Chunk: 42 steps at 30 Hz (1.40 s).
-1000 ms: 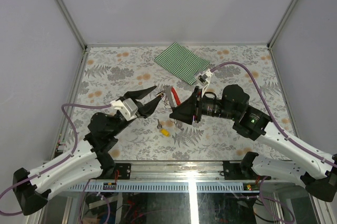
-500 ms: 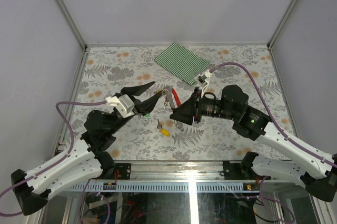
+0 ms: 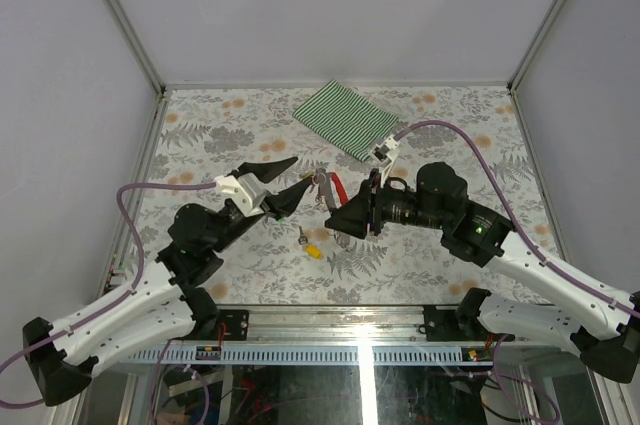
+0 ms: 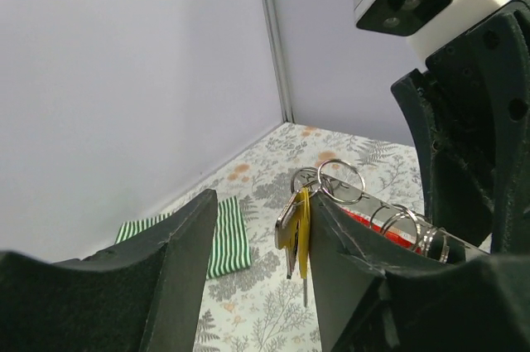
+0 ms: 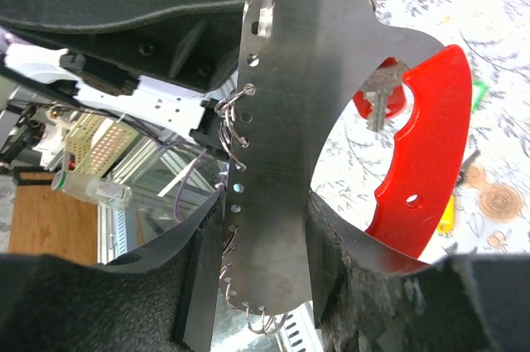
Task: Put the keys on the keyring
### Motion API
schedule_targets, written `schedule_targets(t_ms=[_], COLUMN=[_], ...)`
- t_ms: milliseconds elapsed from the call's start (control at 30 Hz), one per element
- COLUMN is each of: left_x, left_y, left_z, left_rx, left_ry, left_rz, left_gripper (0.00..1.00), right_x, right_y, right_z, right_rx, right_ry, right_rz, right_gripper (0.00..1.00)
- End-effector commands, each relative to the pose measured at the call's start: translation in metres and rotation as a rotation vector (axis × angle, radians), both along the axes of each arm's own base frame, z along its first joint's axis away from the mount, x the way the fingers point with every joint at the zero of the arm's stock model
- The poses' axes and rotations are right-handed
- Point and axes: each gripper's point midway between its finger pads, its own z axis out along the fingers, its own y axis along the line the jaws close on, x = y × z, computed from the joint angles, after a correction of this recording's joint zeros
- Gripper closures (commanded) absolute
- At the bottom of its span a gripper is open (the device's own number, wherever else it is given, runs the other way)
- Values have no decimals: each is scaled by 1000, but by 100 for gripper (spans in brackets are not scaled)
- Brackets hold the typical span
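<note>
Keyring [image 5: 273,120] clamped in right claw [image 5: 261,244]; left claw [image 4: 263,211] gapes around its yellow key [image 4: 300,236].

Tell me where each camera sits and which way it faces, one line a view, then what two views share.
Top external: above and behind the arms, looking down on the table; left hand and right hand show.
Left wrist: on the left arm, looking past its own fingers at the keyring and a yellow key.
Right wrist: on the right arm, looking past its own fingers at the keyring.
Shared: both wrist views show the keyring, from opposing sides.
</note>
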Motion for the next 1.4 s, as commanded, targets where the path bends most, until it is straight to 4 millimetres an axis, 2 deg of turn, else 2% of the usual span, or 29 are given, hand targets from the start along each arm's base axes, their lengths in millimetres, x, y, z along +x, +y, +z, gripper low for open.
schedule_targets(t_ms=[0, 333, 500, 700, 833, 933, 1100, 1367], left_x=[6, 9, 6, -15, -30, -32, -29, -36], left_y=[7, 3, 7, 8, 8, 7, 8, 1], left_z=[7, -26, -34, -37, -33, -26, -8, -2], left_rx=[-49, -11, -8, -12, -42, -69, -111, -102], left_ry=[47, 128, 149, 55, -60, -112, -184, -254], left_rz=[48, 43, 40, -37, -94, -100, -72, -91], left_gripper=[51, 49, 49, 50, 46, 46, 54, 61], right_x=[14, 26, 30, 32, 29, 26, 23, 22], right_y=[-9, -16, -23, -25, -23, -18, -13, -11], right_z=[25, 15, 12, 17, 25, 31, 38, 44], right_rx=[28, 11, -2, -21, 1, 26, 57, 84], right_ry=[-40, 107, 132, 114, 106, 108, 114, 122], right_rz=[-106, -243, -292, -300, -281, -251, -222, -215], right_gripper=[100, 100, 100, 100, 100, 100, 100, 100])
